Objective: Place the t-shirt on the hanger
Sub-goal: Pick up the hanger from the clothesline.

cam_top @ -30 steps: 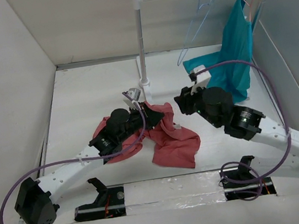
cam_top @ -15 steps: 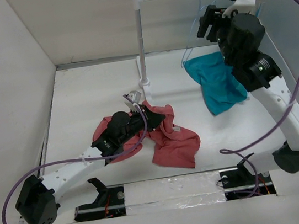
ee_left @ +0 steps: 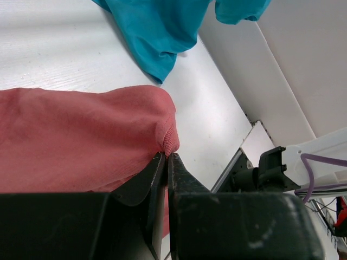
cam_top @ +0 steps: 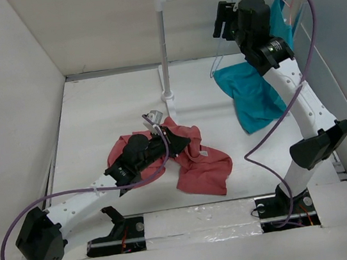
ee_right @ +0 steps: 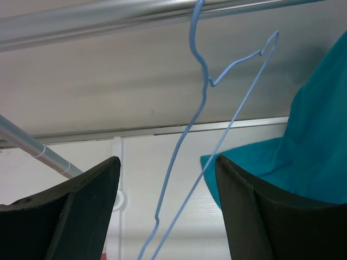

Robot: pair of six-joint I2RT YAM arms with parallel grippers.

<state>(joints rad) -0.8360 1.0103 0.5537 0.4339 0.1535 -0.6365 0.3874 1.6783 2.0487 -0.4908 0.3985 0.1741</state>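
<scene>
Rising off the desk [cam_top: 94,115] to the far rail [ee_right: 108,16], the right claw [ee_right: 168,168] gapes empty before the hanger [ee_right: 206,81], likely to fetch it; the left claw [ee_left: 167,158] pinches the t-shirt [ee_left: 81,135] tight.

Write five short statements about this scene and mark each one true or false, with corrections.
1. The left gripper is shut on a fold of the red t-shirt. True.
2. The right gripper is clamped on the hanger. False: its jaws stand open, not closed on the wire.
3. The hanger hangs by its hook from the rail. True.
4. The red t-shirt is already on the hanger. False: it lies crumpled on the table, and the hanger is bare.
5. The teal garment lies beside the left arm. False: it hangs near the rail's right end, and its lower part rests on the table.
</scene>
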